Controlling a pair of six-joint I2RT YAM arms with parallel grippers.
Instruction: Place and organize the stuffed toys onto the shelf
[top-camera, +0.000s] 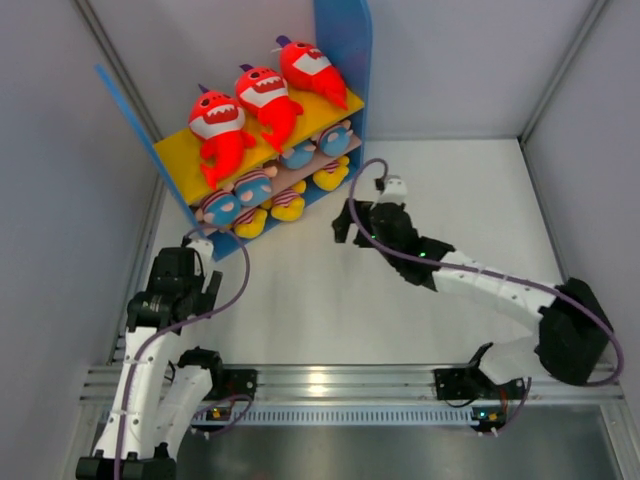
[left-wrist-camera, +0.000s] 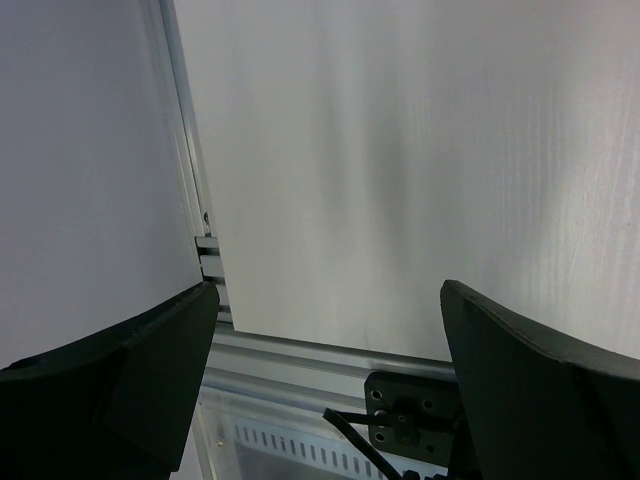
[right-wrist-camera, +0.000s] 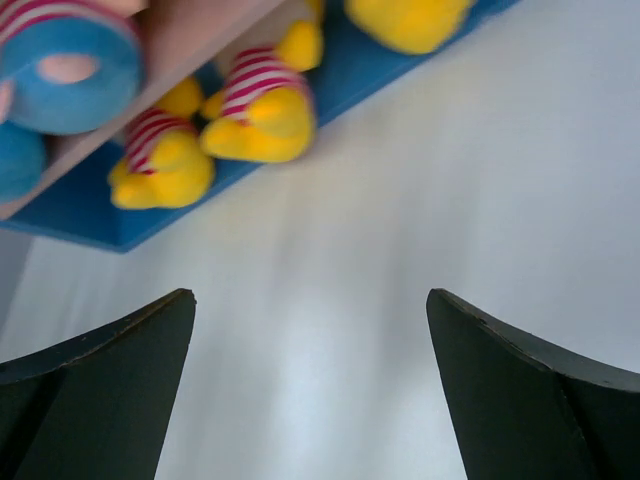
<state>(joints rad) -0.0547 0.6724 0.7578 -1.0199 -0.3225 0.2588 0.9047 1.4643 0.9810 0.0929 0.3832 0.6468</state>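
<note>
Toys fill the shelf (top-camera: 345, 40), which stands at an angle in the far left corner of the table (top-camera: 400, 310). Three red sharks (top-camera: 266, 98) lie side by side on its yellow top board (top-camera: 180, 160), white toothy mouths up. On the pinkish lower board (top-camera: 292, 174) sit dolls with blue and striped parts (top-camera: 232, 205), pressed close together in a row. On the blue base below them sit yellow dolls (top-camera: 250, 222) in red-and-white striped shirts, at the front edge.

The right gripper (top-camera: 345, 222) is well above the table just in front of the shelf's right end, near the yellow dolls but touching none. Its wrist view shows the jaws spread wide with only bare table between the fingers (right-wrist-camera: 110, 380). Beyond them lies the blue base (right-wrist-camera: 90, 215) with two yellow dolls (right-wrist-camera: 265, 105) side by side and part of a third at the top edge. A blue toy part (right-wrist-camera: 65, 65) on the lower board shows in the upper left corner.

The left gripper (top-camera: 200, 295) hangs near the table's left edge, just in front of the shelf's near corner. Its jaws are also wide apart and hold nothing. Between its fingers (left-wrist-camera: 530, 380) the wrist view shows bare table and the metal rail (left-wrist-camera: 300, 360) at the near edge.
</note>
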